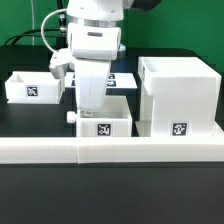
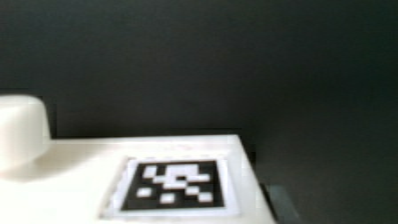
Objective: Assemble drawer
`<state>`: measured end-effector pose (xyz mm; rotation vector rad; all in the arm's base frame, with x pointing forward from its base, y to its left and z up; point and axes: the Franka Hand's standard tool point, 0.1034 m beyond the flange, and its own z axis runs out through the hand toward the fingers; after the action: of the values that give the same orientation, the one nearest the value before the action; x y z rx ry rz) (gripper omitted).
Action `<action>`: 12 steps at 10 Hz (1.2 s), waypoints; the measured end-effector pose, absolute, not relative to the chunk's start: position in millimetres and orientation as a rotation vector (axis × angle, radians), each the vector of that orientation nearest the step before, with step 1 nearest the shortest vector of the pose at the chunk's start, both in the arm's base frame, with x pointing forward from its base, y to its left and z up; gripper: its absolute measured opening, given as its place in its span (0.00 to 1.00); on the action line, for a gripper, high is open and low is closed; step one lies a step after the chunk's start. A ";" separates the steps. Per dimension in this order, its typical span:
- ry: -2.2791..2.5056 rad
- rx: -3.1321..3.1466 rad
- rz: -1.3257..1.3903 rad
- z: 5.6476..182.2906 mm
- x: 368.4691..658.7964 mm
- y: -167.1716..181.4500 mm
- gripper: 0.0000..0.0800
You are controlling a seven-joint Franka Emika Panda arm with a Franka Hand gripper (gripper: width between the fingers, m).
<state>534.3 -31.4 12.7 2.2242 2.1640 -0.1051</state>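
The tall white drawer case (image 1: 178, 95) stands on the exterior view's right, with a tag low on its front. One small knobbed tray (image 1: 103, 120) sits in the middle beside the case, and a second tray (image 1: 30, 88) sits on the left. My gripper (image 1: 88, 106) reaches down at the middle tray's left part, and its fingertips are hidden by the tray wall. The wrist view shows a white tagged face (image 2: 173, 185) very close up and a white rounded knob (image 2: 18, 140). No fingers show plainly there.
A long low white rail (image 1: 110, 150) runs along the front of the black table. The marker board (image 1: 126, 78) lies behind the arm. The case stands close to the middle tray's right side.
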 end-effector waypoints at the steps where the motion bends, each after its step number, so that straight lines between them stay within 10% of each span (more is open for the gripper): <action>1: 2.156 2.233 -0.099 13.8 538.0 -25.1 0.05; 12: 2.132 2.244 -0.068 15.2 552.8 -17.0 0.05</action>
<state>552.8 -17.0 15.2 2.2443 2.1320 -0.0680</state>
